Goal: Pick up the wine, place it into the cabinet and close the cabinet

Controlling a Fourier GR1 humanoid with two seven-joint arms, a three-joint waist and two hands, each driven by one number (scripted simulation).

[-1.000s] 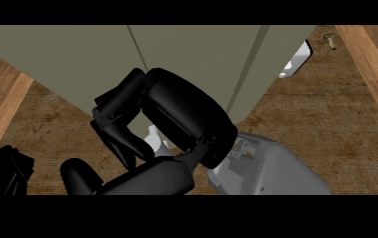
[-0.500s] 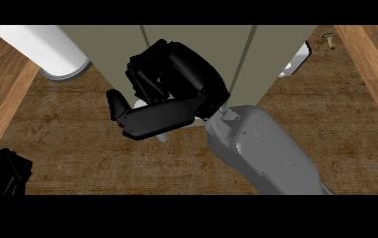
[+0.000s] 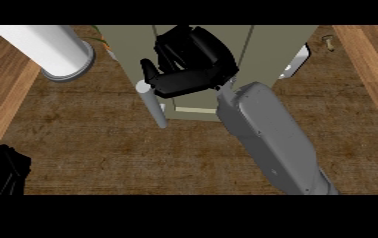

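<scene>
1. Left robot hand (image 3: 10, 174): only a black sliver shows at the lower-left edge. Whether it is spread or closed cannot be told. It lies well apart from the work and poses little risk.
2. White cylinder (image 3: 52, 49), upper left: it stands near the cabinet's left side. An arm swinging leftward could knock it.
3. Grey bar (image 3: 153, 104), centre-left: probably the door's handle, jutting over the tabletop (image 3: 111, 147) just beside the right robot hand. A sideways slip could catch it and swing the door the wrong way.
4. Right robot hand (image 3: 188, 69), upper centre: it sits against the cabinet (image 3: 277, 47) front. Its black mass hides its own state, so whether it is spread, closed or pinching anything cannot be told.
5. Wine: no bottle shows. It may be hidden behind the right robot hand or already in the cabinet; which cannot be told. If it is still in the hand, pushing the door now would trap or tip it.
6. White-grey fitting (image 3: 295, 63), upper right: it is close to the cabinet's right edge and limits any sweep that way.
7. Open room: the broad brown tabletop across the lower frame lets the forearm (image 3: 269, 137) draw back. Wooden strips at the far left and right mark the side limits.
</scene>
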